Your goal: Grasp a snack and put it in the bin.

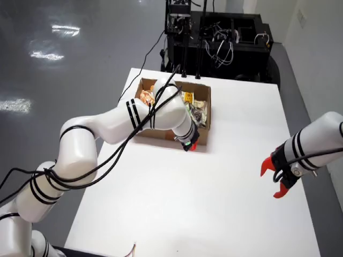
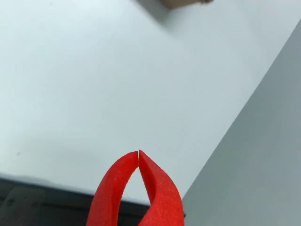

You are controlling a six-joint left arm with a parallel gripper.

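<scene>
Several snack packets lie inside the cardboard box (image 1: pixel 208 107), and none shows on the white table (image 1: pixel 177 209) outside it. An orange packet (image 1: pixel 147 97) sits in the box's far left corner as the overhead view shows it, a yellow one (image 1: pixel 187 97) is against the far wall, and a crumpled silvery one (image 1: pixel 197 113) is along the right wall.

The working arm bends over the box and hides most of its middle. Its pincer (image 1: pixel 191 143) is down at the box's near right corner, right by the near wall. Only a bit of red tip shows there, so I cannot tell whether it is open, closed or holding a packet.

A second arm hangs well to the right of the box, its own pincer (image 1: pixel 274 179) over bare table.

The close view shows red fingers (image 2: pixel 117 188) meeting tip to tip with nothing between them. The box (image 2: pixel 181 3) is far off at the top edge, and I cannot say for sure which arm that camera rides on.

These packets look light, soft and crinkly, with slick film that would slide under a shallow pinch. I would take one across a flat sealed edge or a bunched fold, gently enough not to crush what is inside.
</scene>
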